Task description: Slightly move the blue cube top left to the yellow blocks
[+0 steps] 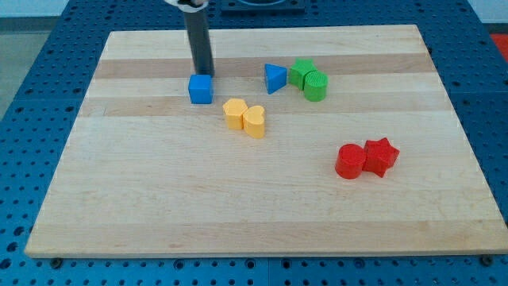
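The blue cube sits on the wooden board in its upper middle-left part. My tip stands right at the cube's top edge, touching or nearly touching it. Two yellow blocks lie just below and to the right of the cube: a yellow hexagon-like block and a yellow heart, pressed together. A small gap separates the cube from the yellow hexagon-like block.
A blue triangle lies right of the cube, next to two touching green blocks. A red cylinder and a red star sit together at the lower right. The board rests on a blue perforated table.
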`<state>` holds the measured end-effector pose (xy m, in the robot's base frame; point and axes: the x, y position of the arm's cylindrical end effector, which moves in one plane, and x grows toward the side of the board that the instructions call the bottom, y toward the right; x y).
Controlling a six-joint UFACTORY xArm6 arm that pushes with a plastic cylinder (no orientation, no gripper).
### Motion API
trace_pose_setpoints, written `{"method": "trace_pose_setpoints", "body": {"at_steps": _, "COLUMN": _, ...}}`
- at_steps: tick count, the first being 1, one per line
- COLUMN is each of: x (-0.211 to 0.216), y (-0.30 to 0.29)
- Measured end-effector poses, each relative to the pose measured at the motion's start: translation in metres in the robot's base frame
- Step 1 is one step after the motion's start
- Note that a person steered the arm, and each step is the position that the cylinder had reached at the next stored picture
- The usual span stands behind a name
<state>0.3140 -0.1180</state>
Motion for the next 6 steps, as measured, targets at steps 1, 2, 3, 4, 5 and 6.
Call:
{"method": "trace_pose_setpoints", "body": {"at_steps": 1, "x": 0.008, "y": -0.037}}
{"method": "trace_pose_setpoints", "body": {"at_steps": 2, "x": 0.031, "y": -0.049}}
{"method": "trace_pose_setpoints", "body": {"at_steps": 3, "x": 0.048, "y": -0.042}}
{"method": "trace_pose_setpoints", "body": {"at_steps": 4, "x": 0.056, "y": -0.014}}
{"method": "trace_pose_setpoints", "body": {"at_steps": 5, "x": 0.083, "y": -0.001}}
{"method": "trace_pose_setpoints", "body": {"at_steps": 6, "x": 0.118, "y": 0.003}}
